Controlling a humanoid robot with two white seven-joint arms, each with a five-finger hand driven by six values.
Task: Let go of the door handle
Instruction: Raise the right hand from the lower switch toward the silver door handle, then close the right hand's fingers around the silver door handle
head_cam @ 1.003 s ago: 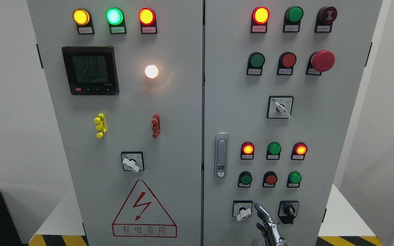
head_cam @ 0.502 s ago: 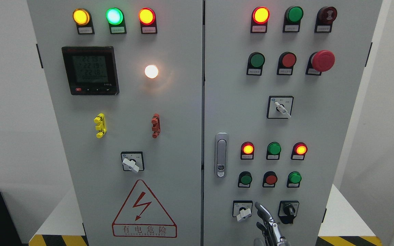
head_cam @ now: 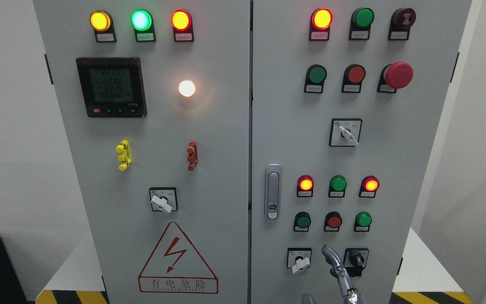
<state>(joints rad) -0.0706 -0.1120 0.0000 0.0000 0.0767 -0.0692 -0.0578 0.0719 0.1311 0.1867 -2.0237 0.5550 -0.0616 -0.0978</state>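
The silver door handle (head_cam: 273, 192) sits upright and flush in its recess at the left edge of the grey cabinet's right door (head_cam: 293, 126). Both doors look closed. My right hand (head_cam: 339, 272) rises from the bottom edge, well below and to the right of the handle, between two rotary switches. One metal finger (head_cam: 328, 252) points up and another fingertip (head_cam: 306, 299) just shows at the bottom edge; the hand holds nothing and touches nothing. My left arm is out of view.
Lit indicator lamps, push buttons and a red emergency stop (head_cam: 398, 74) cover the right door. Rotary switches (head_cam: 299, 259) (head_cam: 356, 259) flank my hand. The left door carries a meter (head_cam: 112, 86), a selector switch (head_cam: 163, 200) and a warning triangle (head_cam: 177, 259).
My right hand has shifted slightly to the right and its raised finger now reaches a little higher. The handle and the doors have not moved.
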